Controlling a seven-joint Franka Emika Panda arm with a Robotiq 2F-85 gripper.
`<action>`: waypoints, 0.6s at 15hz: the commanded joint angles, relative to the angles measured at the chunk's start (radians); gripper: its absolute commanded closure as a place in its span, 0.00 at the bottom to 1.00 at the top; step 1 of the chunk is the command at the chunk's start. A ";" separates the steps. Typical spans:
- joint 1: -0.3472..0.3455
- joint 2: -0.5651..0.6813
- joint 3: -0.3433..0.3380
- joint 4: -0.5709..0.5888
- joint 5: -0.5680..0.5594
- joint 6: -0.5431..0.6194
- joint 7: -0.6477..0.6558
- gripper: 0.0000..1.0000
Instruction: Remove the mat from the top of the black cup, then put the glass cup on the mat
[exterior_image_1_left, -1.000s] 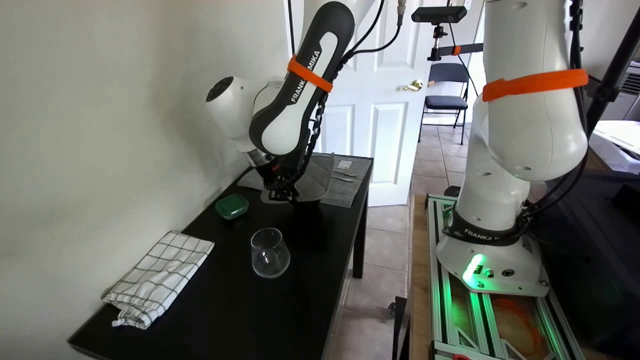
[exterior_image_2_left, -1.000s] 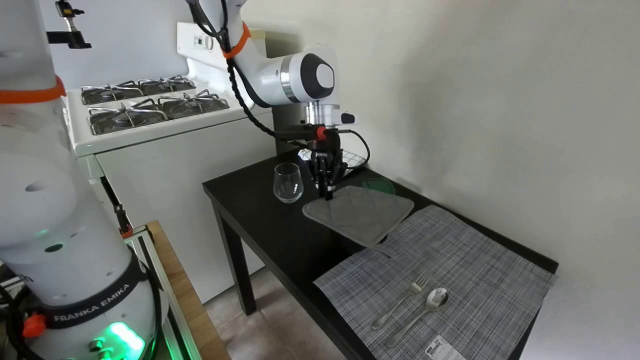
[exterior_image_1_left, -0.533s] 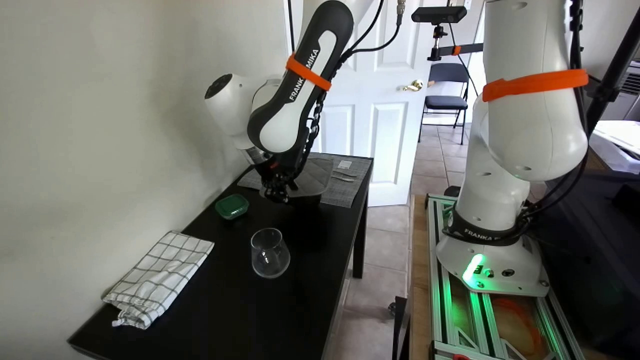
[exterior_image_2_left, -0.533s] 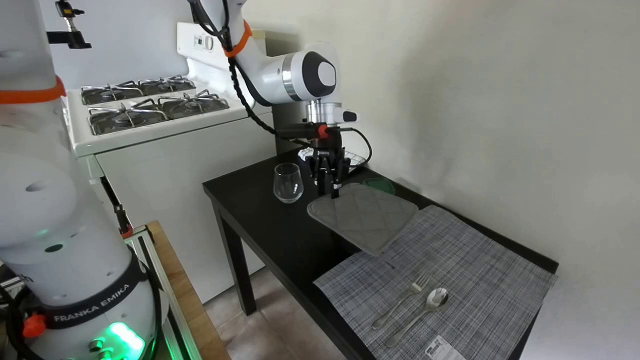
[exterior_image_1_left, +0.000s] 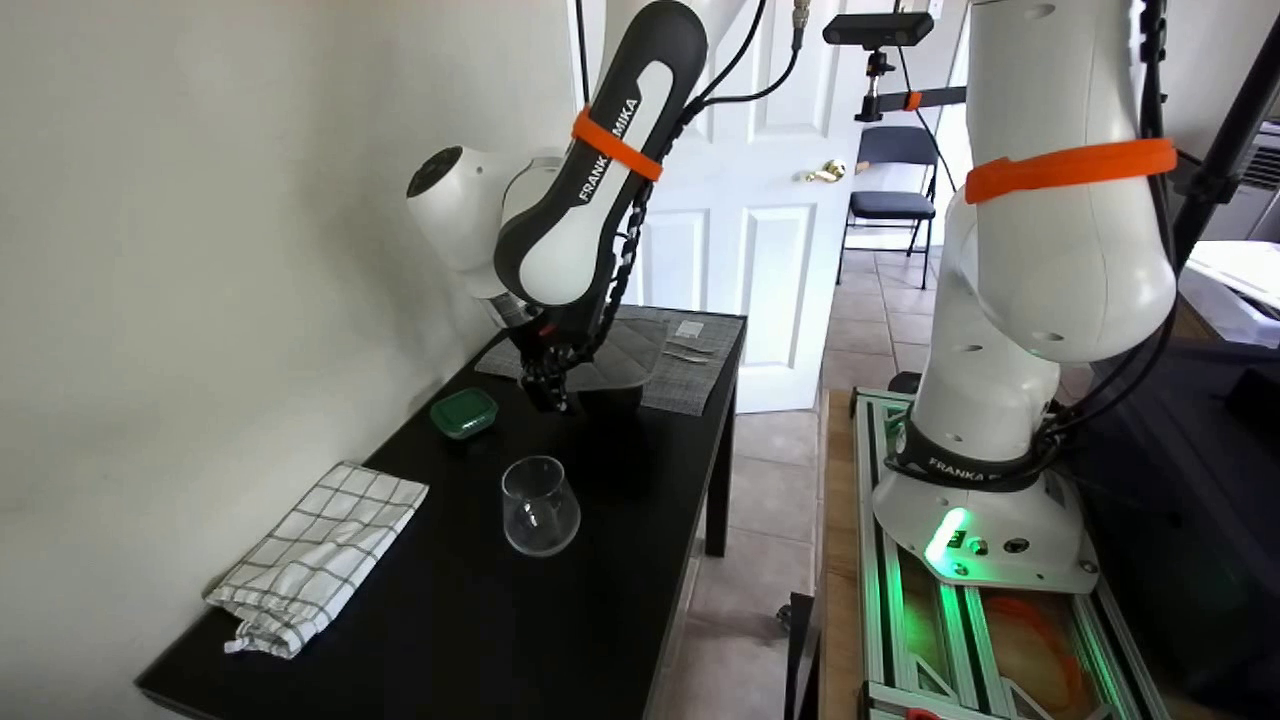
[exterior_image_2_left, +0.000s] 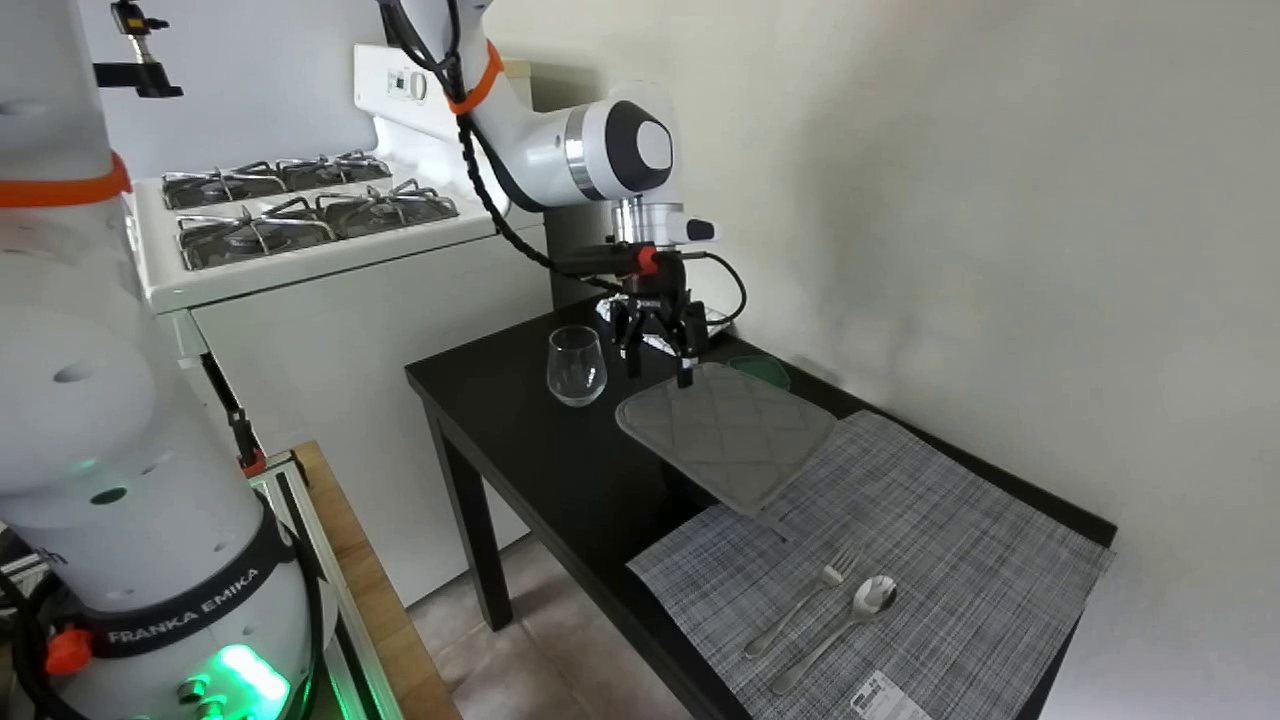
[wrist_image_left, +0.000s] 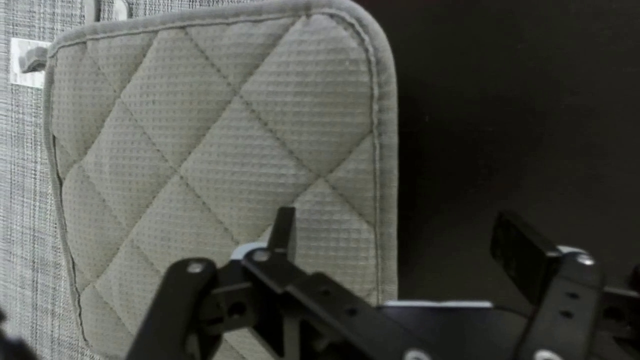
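Note:
The grey quilted mat (exterior_image_2_left: 730, 435) lies roughly level, its far part beside the wall side of the table; it also fills much of the wrist view (wrist_image_left: 220, 150). Under its edge a dark rounded shape, apparently the black cup (exterior_image_1_left: 612, 400), shows in an exterior view; the mat hides most of it. My gripper (wrist_image_left: 395, 220) is spread wide with nothing gripped. From above, one finger (wrist_image_left: 285, 230) overlaps the mat and the opposite one overlaps bare dark table, the mat's edge running between. The clear glass cup (exterior_image_1_left: 540, 510) stands upright on the table, apart from the gripper (exterior_image_2_left: 660, 372).
A green-lidded box (exterior_image_1_left: 464, 413) and a folded checkered cloth (exterior_image_1_left: 320, 560) lie along the wall. A woven grey placemat (exterior_image_2_left: 900, 560) with a fork (exterior_image_2_left: 800, 605) and spoon (exterior_image_2_left: 840, 635) covers one table end. A stove (exterior_image_2_left: 300, 230) stands beyond the opposite end.
The fingers, close together at the mat's edge a second ago, have parted widely and let go of it. The mat has shifted slightly; the gripper has risen a little.

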 joint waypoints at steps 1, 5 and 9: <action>0.020 -0.001 -0.016 -0.006 -0.040 -0.002 0.035 0.06; 0.024 -0.005 -0.021 -0.009 -0.076 -0.015 0.038 0.00; 0.030 -0.003 -0.023 -0.012 -0.138 -0.029 0.039 0.00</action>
